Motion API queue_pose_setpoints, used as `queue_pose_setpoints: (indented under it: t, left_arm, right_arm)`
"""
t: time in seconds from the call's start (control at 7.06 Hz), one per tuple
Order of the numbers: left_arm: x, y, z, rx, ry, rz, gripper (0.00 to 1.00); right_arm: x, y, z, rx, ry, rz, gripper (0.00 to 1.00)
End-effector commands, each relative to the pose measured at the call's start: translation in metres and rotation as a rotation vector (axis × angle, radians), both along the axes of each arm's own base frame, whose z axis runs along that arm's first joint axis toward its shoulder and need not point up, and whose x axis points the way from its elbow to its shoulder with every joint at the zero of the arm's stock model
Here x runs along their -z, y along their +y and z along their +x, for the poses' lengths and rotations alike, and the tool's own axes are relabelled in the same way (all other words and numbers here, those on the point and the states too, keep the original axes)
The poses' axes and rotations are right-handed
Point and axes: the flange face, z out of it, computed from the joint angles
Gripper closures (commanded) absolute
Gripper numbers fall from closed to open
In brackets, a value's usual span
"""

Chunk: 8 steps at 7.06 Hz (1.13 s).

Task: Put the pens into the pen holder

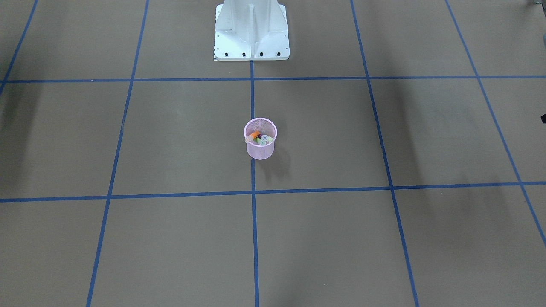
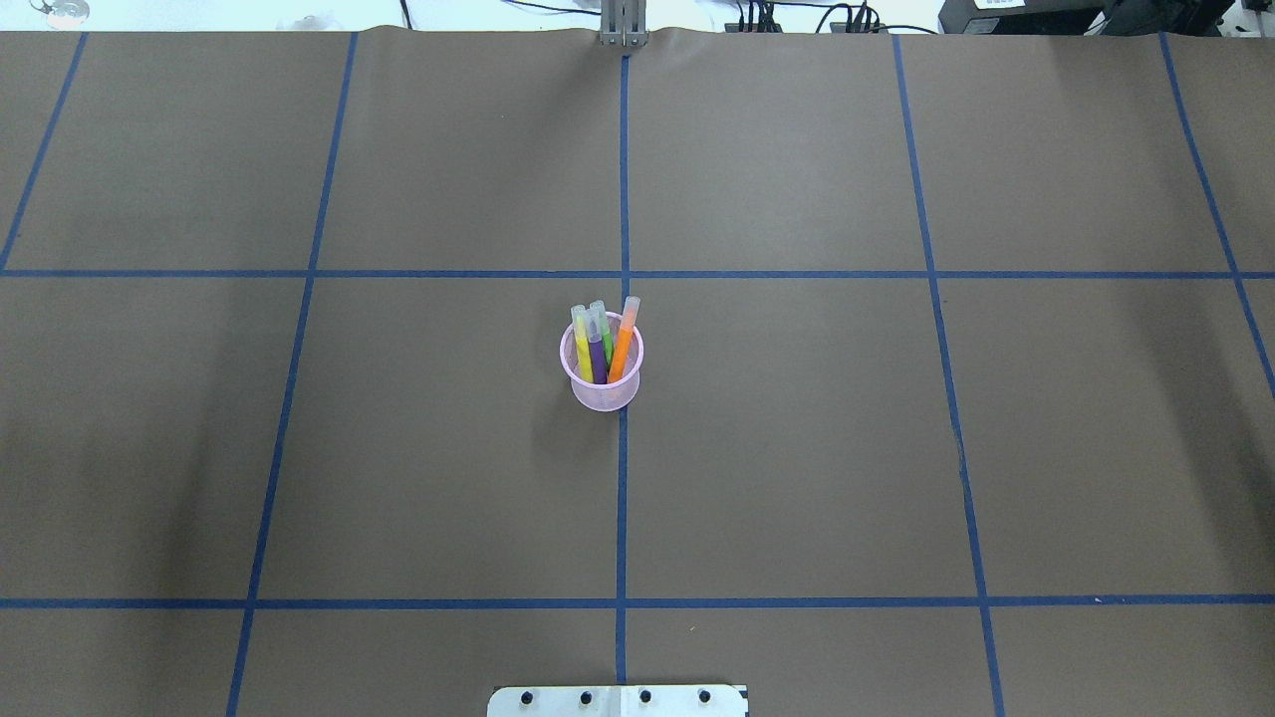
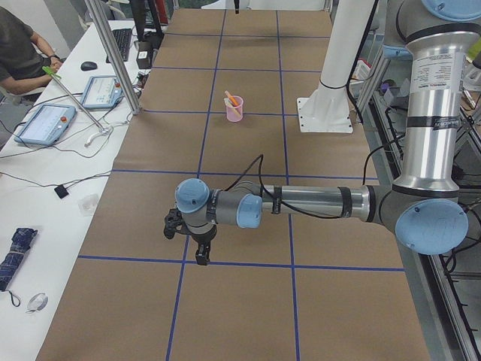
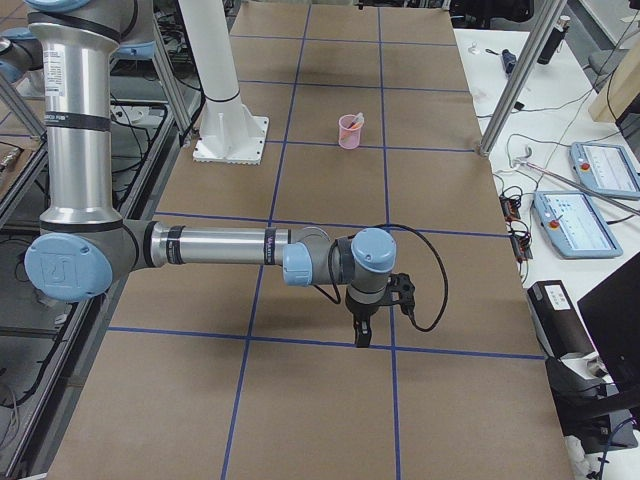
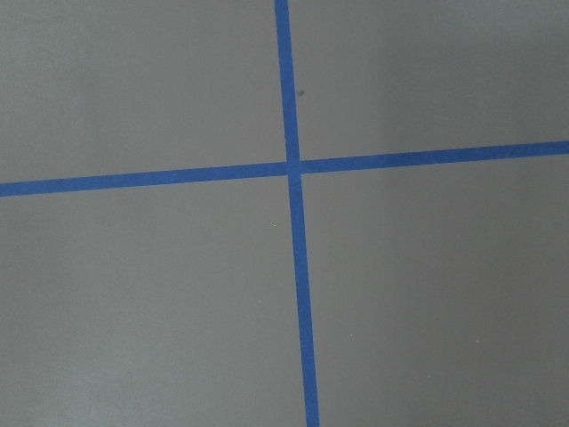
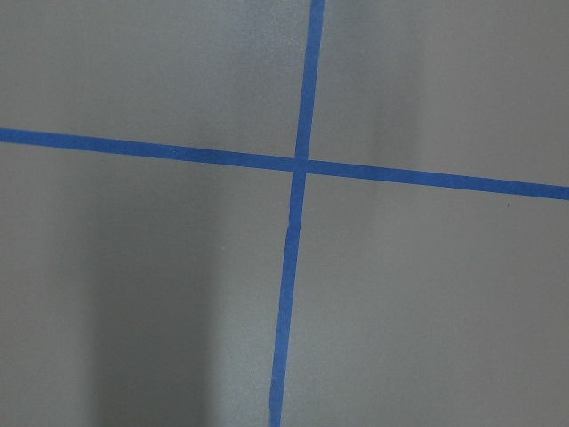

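Front-facing: pen holder (image 1: 260,145) upright mid-bench, on a blue tape line (image 1: 253,221). Pens (image 1: 260,138) inside, cap ends up. No loose pen seen on the bench (image 1: 128,140). No arm in frame.

Overhead: four pens counted in the cup: yellow pen (image 2: 583,360), purple pen (image 2: 598,358), green pen (image 2: 606,339), orange pen (image 2: 623,349). All leaning on the far rim, caps poking above it. Task judged as good as finished.

Exterior left: left gripper (image 3: 201,259) well above the bench, pointing down, well apart from the holder, nothing visibly in it. Spread, not closed.

Exterior right: right gripper (image 4: 361,340) likewise well above the bench, pointing down, well apart from the holder. Spread, not closed.

Left wrist: only bench and a tape crossing. No gripper, no pen.

Right wrist: same, tape crossing and shadow only.

Handling, judged: pens light, stiff, smooth and round, likely to roll or slip; best pinched mid-barrel, across the width, not on the cap. Holder light, thin mesh, probably easy to tip or dent; best taken at the thicker rim, gently.
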Motion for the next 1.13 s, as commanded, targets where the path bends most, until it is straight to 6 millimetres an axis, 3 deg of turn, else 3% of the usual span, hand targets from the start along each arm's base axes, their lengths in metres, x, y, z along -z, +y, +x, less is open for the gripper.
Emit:
queue_pose_setpoints:
  t: [0.0,0.57,0.71,0.85,0.99]
  left_arm:
    - [-0.003,0.001,-0.001,0.003,-0.002,-0.009,0.00]
    - [0.003,0.001,-0.005,0.011,0.002,0.001,0.00]
    - [-0.003,0.001,-0.010,0.021,-0.002,-0.009,0.00]
    - [0.009,0.001,-0.015,0.030,0.008,0.014,0.00]
    - [0.001,0.000,-0.013,0.027,0.002,0.000,0.00]
  right_arm:
    - [0.001,0.000,0.000,0.001,-0.002,0.005,0.00]
    - [0.003,-0.002,0.000,0.003,-0.004,0.012,0.00]
    - [0.000,-0.002,-0.001,0.003,-0.005,0.005,0.00]
    - [-0.002,-0.001,-0.001,0.006,-0.018,0.002,0.00]
    - [-0.004,-0.002,-0.003,0.009,-0.042,-0.005,0.00]
